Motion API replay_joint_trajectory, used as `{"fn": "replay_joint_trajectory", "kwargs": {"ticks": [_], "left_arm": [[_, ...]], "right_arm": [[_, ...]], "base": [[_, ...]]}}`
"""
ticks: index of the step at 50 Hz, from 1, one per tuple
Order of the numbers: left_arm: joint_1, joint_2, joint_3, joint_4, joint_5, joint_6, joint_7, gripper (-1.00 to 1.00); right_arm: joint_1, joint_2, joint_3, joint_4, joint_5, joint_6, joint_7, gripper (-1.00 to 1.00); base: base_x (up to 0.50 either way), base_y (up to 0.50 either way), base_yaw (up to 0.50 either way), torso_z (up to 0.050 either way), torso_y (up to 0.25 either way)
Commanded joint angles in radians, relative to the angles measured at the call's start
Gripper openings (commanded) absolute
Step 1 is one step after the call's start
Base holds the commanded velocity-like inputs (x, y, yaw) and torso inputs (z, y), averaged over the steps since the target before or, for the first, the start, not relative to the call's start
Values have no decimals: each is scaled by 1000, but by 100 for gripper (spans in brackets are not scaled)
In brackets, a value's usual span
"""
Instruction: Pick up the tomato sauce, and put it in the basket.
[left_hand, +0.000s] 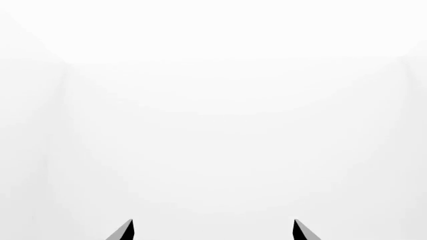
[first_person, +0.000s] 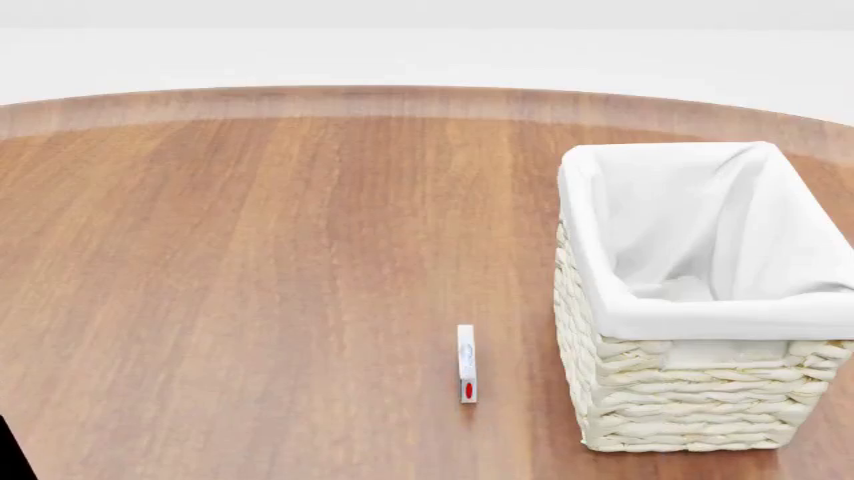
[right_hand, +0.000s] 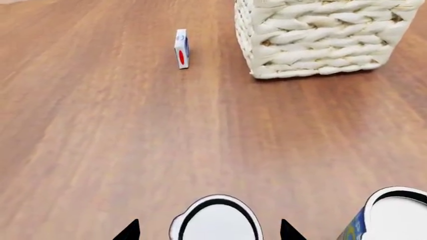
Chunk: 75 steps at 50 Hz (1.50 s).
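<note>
The tomato sauce can (right_hand: 217, 222) shows only in the right wrist view. I see just its pale lid with a dark rim; its label is hidden. My right gripper (right_hand: 210, 229) is open, with one fingertip on each side of the can and a gap on both sides. The cream wicker basket (first_person: 667, 400) with white cloth lining stands at the right of the table, and also shows in the right wrist view (right_hand: 313, 35), ahead of the gripper. My left gripper (left_hand: 213, 229) is open and empty, facing plain white. Neither gripper shows in the head view.
A blue-and-yellow can (right_hand: 390, 217) stands close beside the tomato sauce can. A small white box with a red spot (first_person: 466, 364) stands on the wooden table (first_person: 240, 280) left of the basket; it also shows in the right wrist view (right_hand: 181, 48).
</note>
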Motion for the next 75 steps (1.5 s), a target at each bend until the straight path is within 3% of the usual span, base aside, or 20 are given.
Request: {"fn": "replay_joint_trajectory", "kwargs": {"ticks": [1, 36, 61, 62, 75], "left_arm": [[-8, -2, 5, -9, 0, -2, -3, 100], [-25, -7, 20, -35, 4, -2, -9, 100], [-35, -13, 27, -43, 3, -12, -17, 100], [-35, -13, 28, -43, 4, -13, -17, 100], [-41, -14, 37, -47, 9, -16, -20, 100]], "right_arm": [[6, 3, -6, 29, 1, -8, -4, 100], [31, 0, -27, 135, 0, -47, -18, 100], [56, -13, -61, 305, -74, -219, -53, 100], [56, -13, -62, 302, -71, -214, -52, -100], [47, -3, -65, 245, -53, -171, -36, -100]], "base": [[0, 0, 0, 0, 0], [0, 0, 0, 0, 0], [0, 0, 0, 0, 0], [0, 0, 0, 0, 0], [0, 0, 0, 0, 0]]}}
